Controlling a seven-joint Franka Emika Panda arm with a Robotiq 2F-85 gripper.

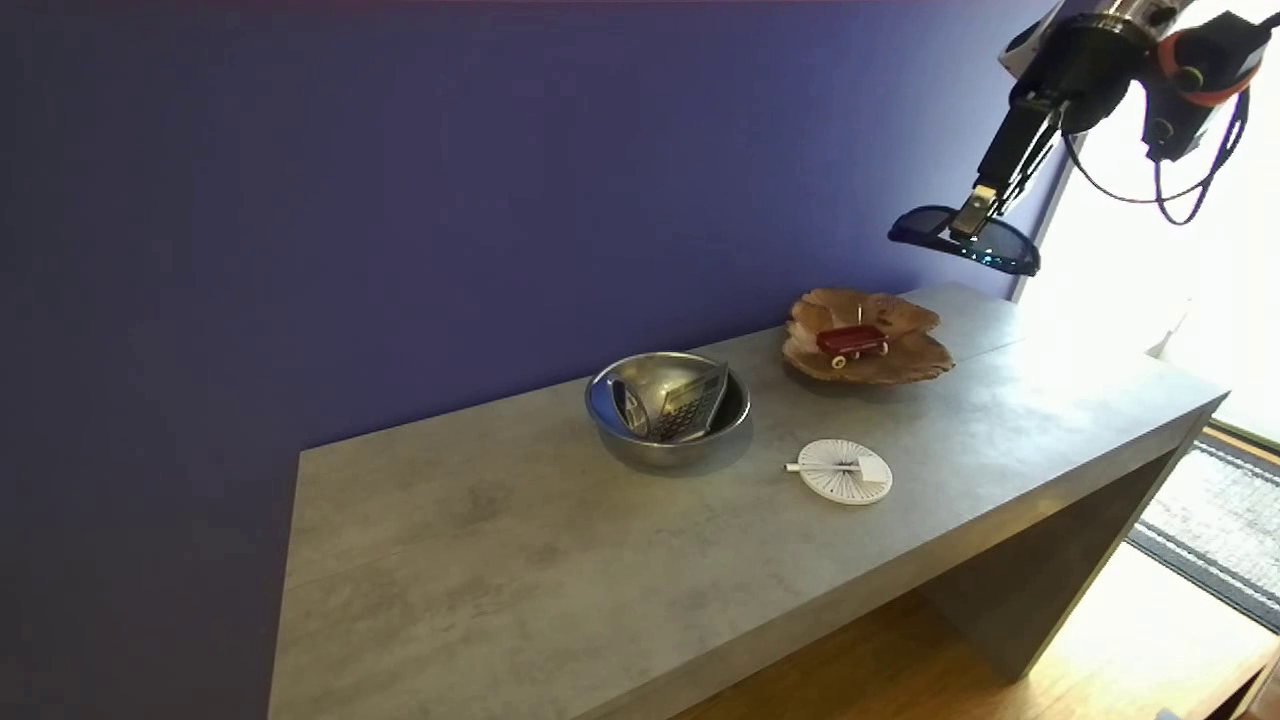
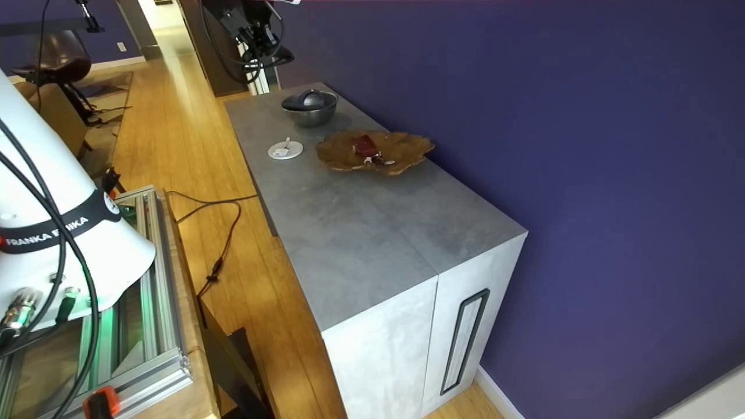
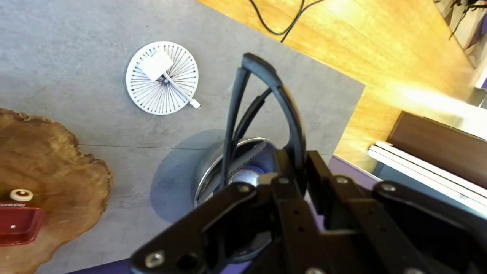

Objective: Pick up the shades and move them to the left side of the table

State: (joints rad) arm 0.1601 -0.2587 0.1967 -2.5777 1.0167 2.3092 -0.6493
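The shades (image 1: 1003, 245), a dark frame with two blue-tinted lenses, hang in the air in an exterior view, above the far right part of the grey table (image 1: 480, 560). My gripper (image 1: 972, 212) is shut on the middle of their frame. In the wrist view the shades (image 3: 292, 114) show edge-on, with folded temples to the left, and my fingertips (image 3: 299, 161) pinch the frame from both sides. In an exterior view my gripper (image 2: 259, 52) is dark and high beyond the table's far end (image 2: 355, 233); the shades cannot be told clearly there.
A steel bowl (image 1: 665, 455) holding a grater stands near the purple wall (image 1: 500, 200). A brown wooden dish (image 1: 915, 365) with a small red wagon (image 1: 852, 341) stands beyond it. A white disc (image 1: 840, 488) with a white plug and cable lies towards the table's front edge.
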